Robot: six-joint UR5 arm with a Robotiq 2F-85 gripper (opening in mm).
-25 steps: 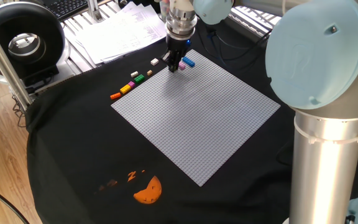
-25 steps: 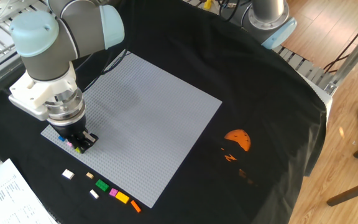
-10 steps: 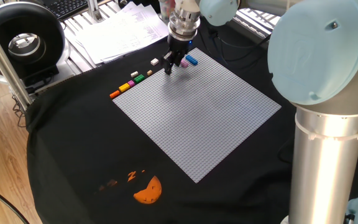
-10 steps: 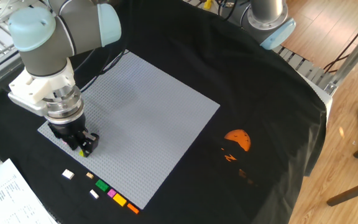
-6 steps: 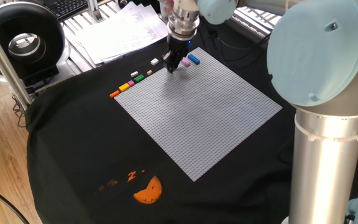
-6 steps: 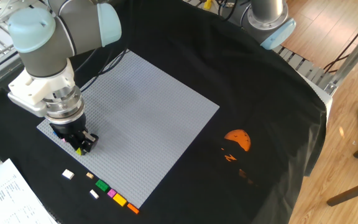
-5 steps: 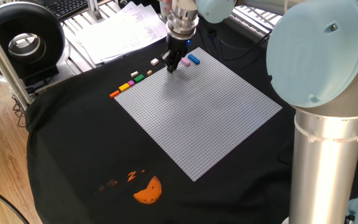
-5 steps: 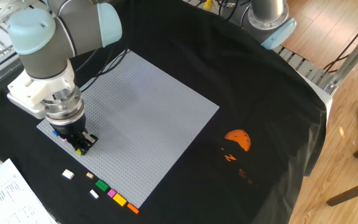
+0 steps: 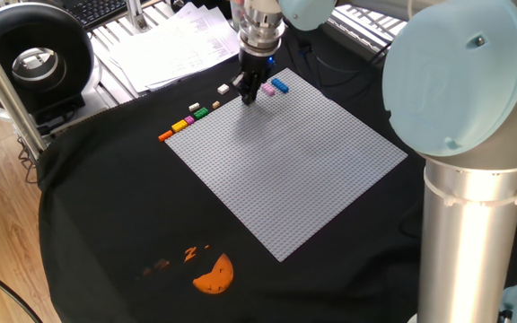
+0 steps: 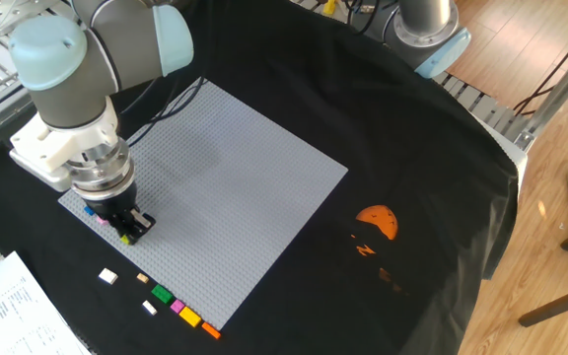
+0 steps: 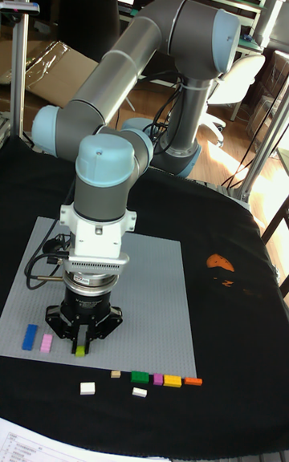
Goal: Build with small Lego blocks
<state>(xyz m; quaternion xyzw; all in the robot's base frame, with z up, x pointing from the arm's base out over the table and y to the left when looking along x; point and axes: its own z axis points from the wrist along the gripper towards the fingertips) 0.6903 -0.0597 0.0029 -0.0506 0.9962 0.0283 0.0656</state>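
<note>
While your claw [image 11: 81,347] pinches a yellow-green brick [image 11: 80,351] down at the grey baseplate [image 11: 152,301] edge, pink brick [image 11: 46,342] and blue brick [image 11: 30,337] sit just beside it on the plate. Off the plate near the claw, a row of loose bricks [image 11: 156,381] lies on the black cloth [image 10: 412,177], nothing between them.

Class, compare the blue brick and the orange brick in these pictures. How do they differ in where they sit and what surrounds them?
The blue brick lies on the grey baseplate; the orange brick lies off it, on the black cloth. The blue brick has one pink neighbour and looks longer; the orange brick ends a row of loose bricks. Both lie flat, apart from the gripper.
</note>
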